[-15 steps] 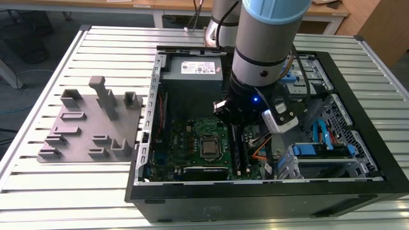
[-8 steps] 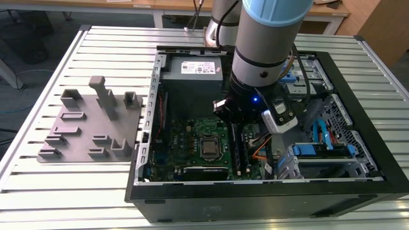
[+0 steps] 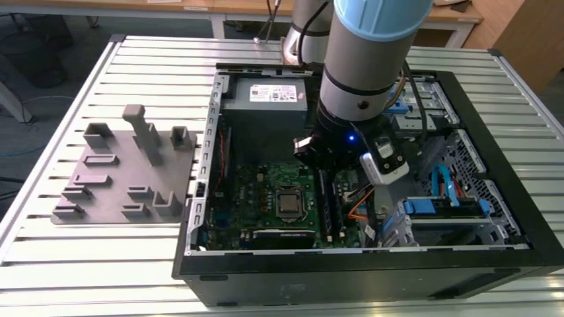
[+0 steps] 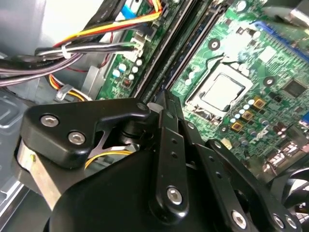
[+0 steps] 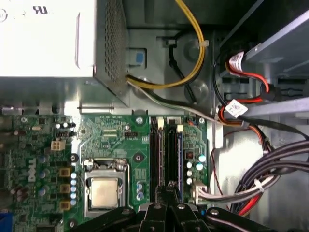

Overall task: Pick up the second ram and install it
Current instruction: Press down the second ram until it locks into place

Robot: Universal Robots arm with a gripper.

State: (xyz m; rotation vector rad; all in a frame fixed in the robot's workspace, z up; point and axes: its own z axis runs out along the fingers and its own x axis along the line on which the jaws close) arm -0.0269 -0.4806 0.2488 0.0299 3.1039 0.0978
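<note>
Fingers (image 5: 170,193) pinched together directly over the memory slots (image 5: 163,154) on the motherboard (image 5: 118,140) (processor socket (image 5: 105,191) beside me); second ram (image 3: 329,201) stands beneath my gripper (image 3: 324,173).

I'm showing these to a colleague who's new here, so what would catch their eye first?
Probably the arm reaching down into the open computer case, its gripper low over the memory slots beside the silver processor. Next, the grey holder block on the slatted table, at the exterior view's left.

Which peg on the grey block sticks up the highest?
The tall narrow post near the middle of the grey holder block, seen in the exterior view. It rises well above the short stubs around it.
</note>
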